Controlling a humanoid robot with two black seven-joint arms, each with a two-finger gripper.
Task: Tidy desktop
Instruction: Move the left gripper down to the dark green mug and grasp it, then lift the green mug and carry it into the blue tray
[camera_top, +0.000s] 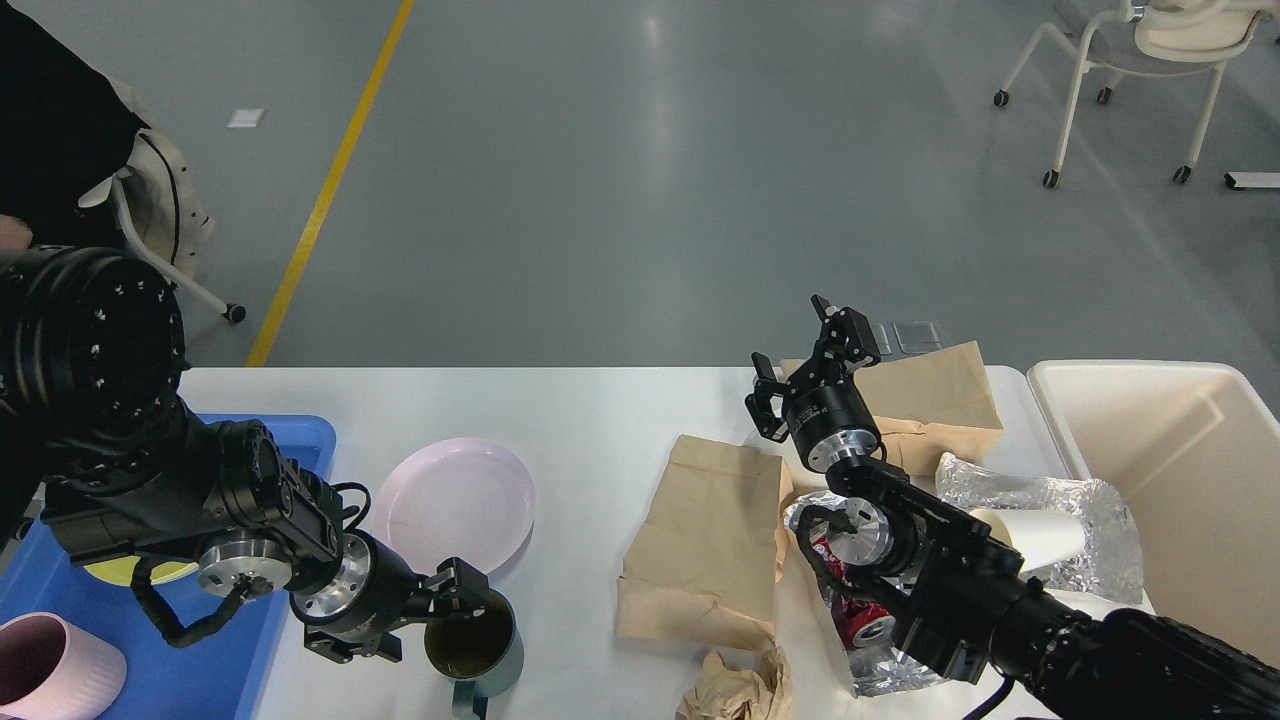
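The white desktop (600, 420) holds dishes at the left and rubbish at the right. A dark teal mug (478, 640) stands at the front edge, a pink plate (455, 500) just behind it. My left gripper (430, 620) is open at the mug's left rim, one finger (465, 590) over the rim. My right gripper (805, 350) is open and empty, raised over the back edge beside a brown paper bag (930, 400). A second flat brown bag (710, 540) lies mid-table.
A blue tray (295, 440) at the left holds a yellow plate (110, 573), mostly hidden by my arm, and a pink cup (50, 670). Foil (1080, 495), a paper cup (1035, 535), a red can (855, 612) and crumpled paper (735, 690) lie at the right. A cream bin (1190, 470) stands beyond.
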